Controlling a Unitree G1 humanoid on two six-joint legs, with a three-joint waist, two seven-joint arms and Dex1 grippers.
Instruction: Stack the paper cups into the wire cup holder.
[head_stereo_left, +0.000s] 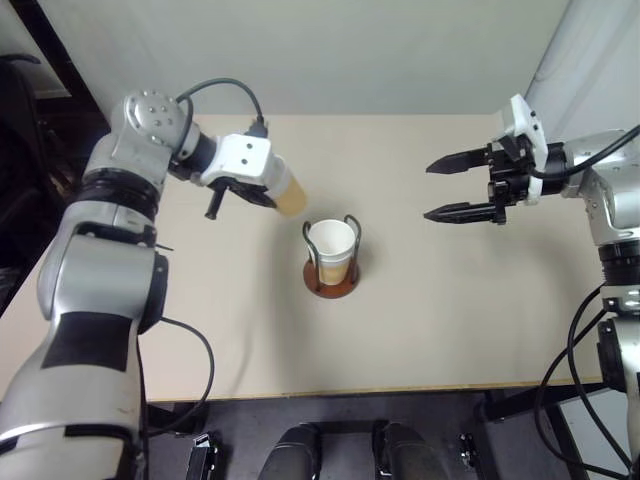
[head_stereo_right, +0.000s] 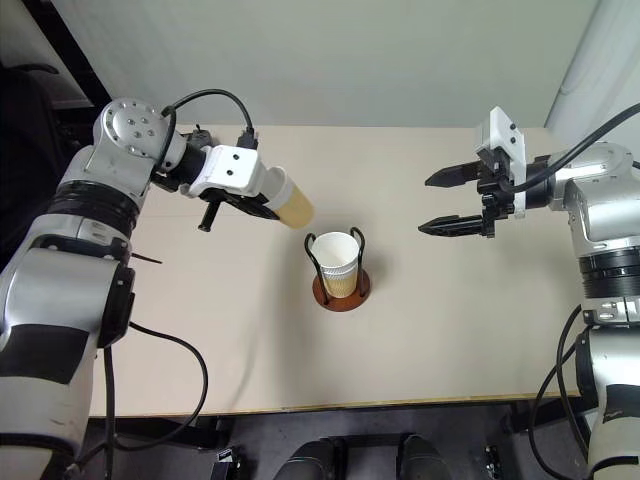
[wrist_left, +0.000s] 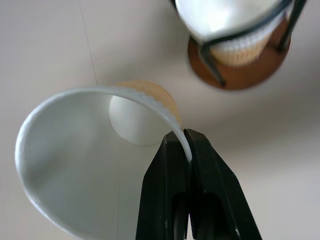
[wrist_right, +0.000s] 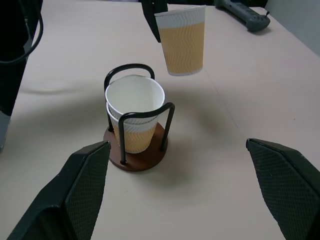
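The left gripper (wrist_left: 187, 150) is pinching the rim of a paper cup (wrist_right: 182, 42), holding it above the bench (head_stereo_left: 450, 320) beside the wire cup holder (head_stereo_left: 331, 280), which is carrying two nested cups (wrist_right: 135, 115). The right gripper (head_stereo_left: 448, 188) is hanging wide, empty.

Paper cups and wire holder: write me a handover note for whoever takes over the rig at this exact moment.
Left gripper: shut on the rim of the third paper cup, held in the air beside and above the wire cup holder.
Right gripper: open, empty, off to the holder's right above the table.
Done: two nested cups sit upright in the holder.
Left: bring the held cup over the stack, lower it in, release.
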